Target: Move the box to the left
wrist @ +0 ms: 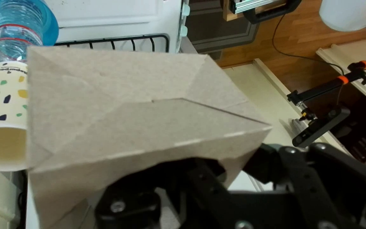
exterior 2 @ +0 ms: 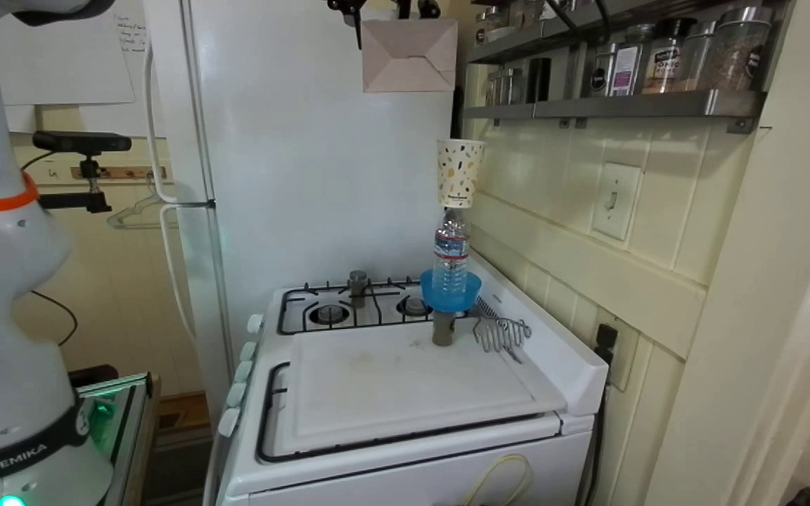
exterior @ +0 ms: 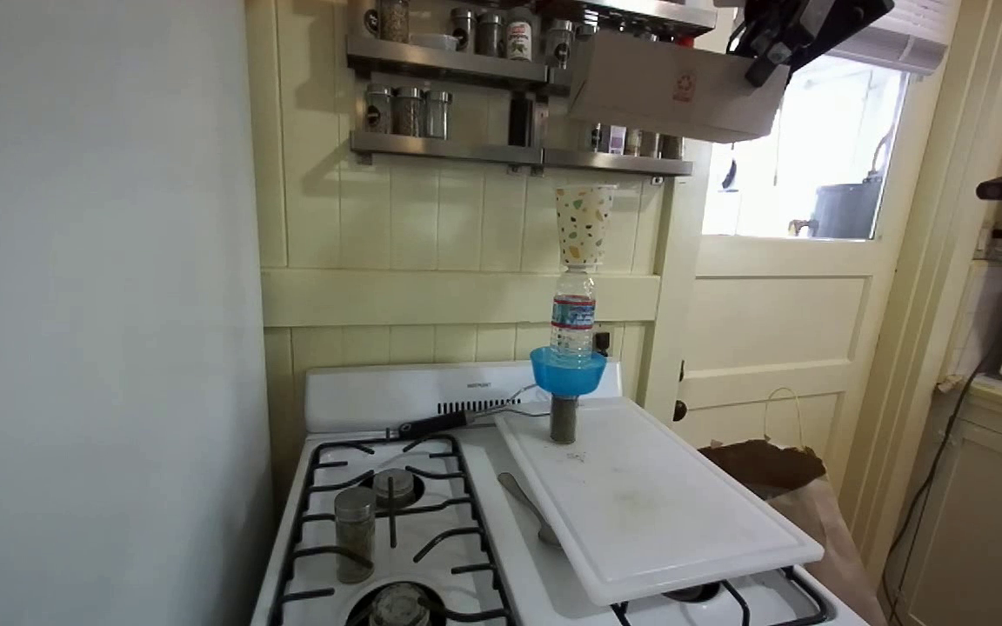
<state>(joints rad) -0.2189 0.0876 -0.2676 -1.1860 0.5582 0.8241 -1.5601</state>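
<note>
Starting at the stove (exterior 2: 412,481), climbing past the cutting board (exterior: 675,504), and up to the box (exterior: 671,96): hanging in mid-air, well higher than both, with long axis near level. Running, in an exterior view, leftward from the gripper (exterior: 764,64), so probably needing a lengthwise carry, far end first! Pinching a box wall near the right-hand end, judging by a load aloft with no other visible support, though hiding part of the grip. Watch now for the bottle (exterior: 573,309) and, on top, the cup (exterior: 585,226): sitting below that far end in the same view, apart, likely to topple if brushed.
</note>
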